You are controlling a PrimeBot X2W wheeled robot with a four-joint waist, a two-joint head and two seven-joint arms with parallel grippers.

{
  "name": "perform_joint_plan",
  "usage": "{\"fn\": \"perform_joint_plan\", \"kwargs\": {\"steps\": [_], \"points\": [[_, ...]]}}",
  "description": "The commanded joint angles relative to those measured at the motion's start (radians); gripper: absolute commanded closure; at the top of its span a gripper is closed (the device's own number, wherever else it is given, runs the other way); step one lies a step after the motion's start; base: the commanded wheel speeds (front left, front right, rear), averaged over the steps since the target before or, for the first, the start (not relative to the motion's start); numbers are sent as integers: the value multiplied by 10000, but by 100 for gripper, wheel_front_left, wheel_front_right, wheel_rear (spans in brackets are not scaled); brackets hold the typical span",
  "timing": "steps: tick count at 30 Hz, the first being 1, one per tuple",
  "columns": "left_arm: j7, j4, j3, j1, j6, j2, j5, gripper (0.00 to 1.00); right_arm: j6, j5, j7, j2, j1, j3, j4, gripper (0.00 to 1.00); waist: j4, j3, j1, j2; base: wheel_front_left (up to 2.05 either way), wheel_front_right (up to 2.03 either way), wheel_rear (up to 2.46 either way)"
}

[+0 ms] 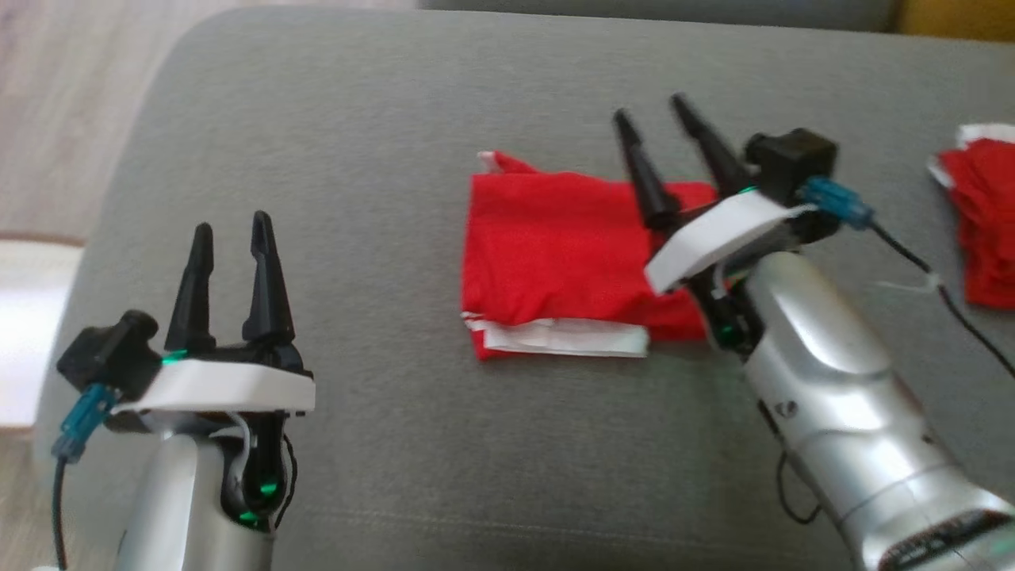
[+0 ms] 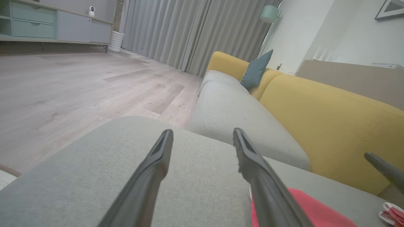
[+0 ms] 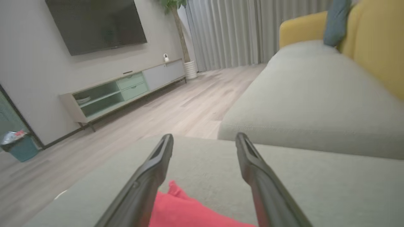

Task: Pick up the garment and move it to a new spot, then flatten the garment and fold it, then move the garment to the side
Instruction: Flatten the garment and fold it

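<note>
Grey sofa seat [image 1: 357, 159] serves as the work surface, with pale wood floor [image 1: 63, 119] beyond its left edge.

Garment [image 1: 555, 254]: red, folded into a rough rectangle, lying flat on the seat right of centre in the head view. White trim shows along its near edge, and a small red-and-white corner sticks out at its far left. Nothing has hold of it.

Right claw [image 1: 650, 111]: poised over the right part of the garment, fingers pointing away from the robot. The jaws stand wide apart and are empty. In the right wrist view the red cloth [image 3: 189, 211] lies below and between the two fingers of this claw [image 3: 204, 135]. Whether the fingers touch the cloth cannot be told.

Left claw [image 1: 231, 224]: well apart from the garment, over bare seat at the lower left. Its jaws are likewise spread wide, with nothing between them. The left wrist view confirms the gap [image 2: 202, 131].

Second red cloth [image 1: 983, 222]: bunched, with white edging, at the far right of the seat and separate from the garment.

Surroundings: yellow backrest [image 2: 331, 119], teal cushion [image 2: 255, 71], grey curtains [image 2: 189, 31], wall television [image 3: 94, 25] above a low cabinet [image 3: 126, 91].
</note>
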Motion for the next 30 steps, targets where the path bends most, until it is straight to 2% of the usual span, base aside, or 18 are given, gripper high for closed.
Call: {"fn": "perform_joint_plan", "kwargs": {"steps": [1, 3, 6, 11, 19, 30], "points": [[-51, -438, 401, -322, 41, 129, 25, 0, 35, -565, -109, 155, 209, -330, -506, 0, -421, 21, 0, 0, 0, 0, 0], [-51, -575, 409, -388, 47, 129, 46, 0, 35, -1901, -109, 140, 698, -1376, -1171, 0, -675, 30, 0, 0, 0, 0, 0], [-51, -709, 409, -447, 47, 129, 84, 0, 35, -3283, -109, 143, 1568, -2750, -2267, 0, -1015, 15, 0, 0, 0, 0, 0], [-51, -806, 365, -426, 4, 129, 202, 0, 35, -4881, -110, 152, 2838, -4021, -3960, 0, -1442, -11, 0, 0, 0, 0, 0], [-51, -850, 113, -120, -2, 129, 569, 0, 35, -4762, -110, 156, 4469, -4619, -5297, 0, -1753, 6, 0, 0, 0, 0, 0], [-51, -988, 57, 185, 76, 129, 849, 0, 35, -4224, -110, 157, 5004, -4643, -5635, 0, -1803, 12, 0, 0, 0, 0, 0]]}}
